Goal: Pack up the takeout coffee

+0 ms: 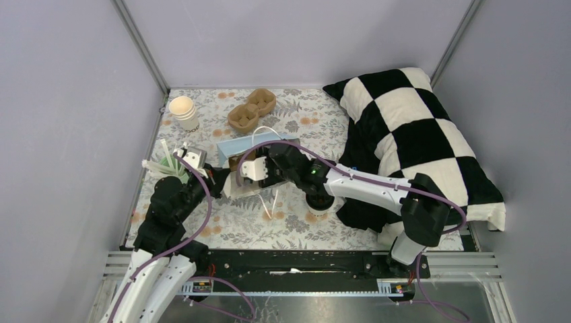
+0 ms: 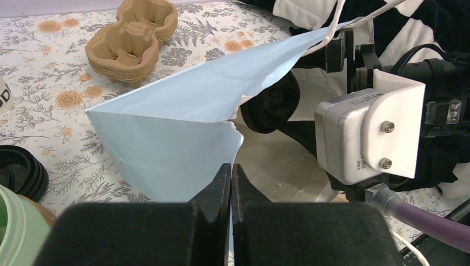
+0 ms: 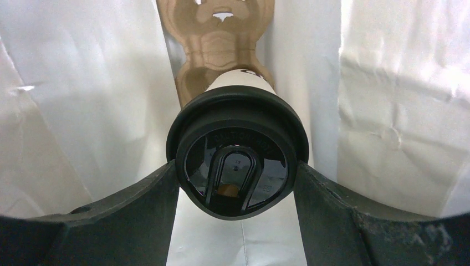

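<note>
Coffee cup (image 3: 238, 160) gripped by right jaws inside bag (image 2: 183, 127); body mostly hidden.

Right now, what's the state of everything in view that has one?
bag: mouth open, rim pinched by the left gripper
left gripper: shut on the bag rim
right gripper: inside the bag, closed on a cup lid
held cup: lidded, inside the bag, gripped
other cup: lidded, on the table, outside the bag
carrier: on the table, empty
</note>
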`<state>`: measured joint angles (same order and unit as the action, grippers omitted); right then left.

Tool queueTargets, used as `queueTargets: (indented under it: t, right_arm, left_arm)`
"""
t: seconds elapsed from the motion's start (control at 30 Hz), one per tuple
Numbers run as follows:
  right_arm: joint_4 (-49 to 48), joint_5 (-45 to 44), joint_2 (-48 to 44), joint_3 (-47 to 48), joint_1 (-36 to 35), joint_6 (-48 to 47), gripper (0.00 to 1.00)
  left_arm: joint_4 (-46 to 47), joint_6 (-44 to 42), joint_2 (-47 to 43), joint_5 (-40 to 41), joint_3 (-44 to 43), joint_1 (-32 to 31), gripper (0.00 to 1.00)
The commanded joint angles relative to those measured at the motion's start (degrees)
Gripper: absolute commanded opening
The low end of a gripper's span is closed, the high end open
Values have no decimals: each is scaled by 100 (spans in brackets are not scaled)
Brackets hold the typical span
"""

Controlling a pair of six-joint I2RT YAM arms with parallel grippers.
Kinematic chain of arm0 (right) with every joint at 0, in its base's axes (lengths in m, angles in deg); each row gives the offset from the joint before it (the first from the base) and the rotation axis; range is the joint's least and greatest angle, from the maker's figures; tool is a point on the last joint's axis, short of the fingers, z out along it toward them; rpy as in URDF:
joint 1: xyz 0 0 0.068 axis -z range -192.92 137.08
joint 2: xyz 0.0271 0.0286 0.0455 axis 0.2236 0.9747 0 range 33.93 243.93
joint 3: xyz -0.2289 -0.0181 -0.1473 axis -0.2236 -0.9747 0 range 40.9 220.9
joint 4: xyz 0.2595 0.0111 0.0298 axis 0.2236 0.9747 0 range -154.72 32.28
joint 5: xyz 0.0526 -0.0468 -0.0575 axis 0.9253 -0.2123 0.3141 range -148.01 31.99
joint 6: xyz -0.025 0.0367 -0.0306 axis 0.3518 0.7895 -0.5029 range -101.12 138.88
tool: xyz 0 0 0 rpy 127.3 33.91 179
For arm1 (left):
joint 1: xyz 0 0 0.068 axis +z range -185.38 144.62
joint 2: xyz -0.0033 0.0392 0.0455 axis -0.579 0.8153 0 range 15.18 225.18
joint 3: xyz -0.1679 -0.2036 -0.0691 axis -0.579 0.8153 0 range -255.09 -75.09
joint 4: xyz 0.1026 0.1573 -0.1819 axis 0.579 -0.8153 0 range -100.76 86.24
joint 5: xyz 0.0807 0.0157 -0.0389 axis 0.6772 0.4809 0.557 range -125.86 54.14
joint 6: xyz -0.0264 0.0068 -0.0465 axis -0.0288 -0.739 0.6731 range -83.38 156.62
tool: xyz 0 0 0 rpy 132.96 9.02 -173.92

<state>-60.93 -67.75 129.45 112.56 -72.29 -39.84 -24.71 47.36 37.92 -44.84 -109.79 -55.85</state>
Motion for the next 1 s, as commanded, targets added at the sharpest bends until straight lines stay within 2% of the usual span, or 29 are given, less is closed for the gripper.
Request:
queueTargets:
  t: [0.0, 0.23, 0.97]
  right_arm:
    - [-582, -68, 15, -49, -11, -31, 34]
    - [-574, 56, 411, 94, 49, -63, 34]
    - [-791, 14, 612, -148, 233, 81, 34]
  left_arm:
    - [123, -66, 26, -83, -147, -18, 0]
    - [125, -37, 11, -105, -121, -14, 0]
    - [100, 24, 59, -105, -152, -19, 0]
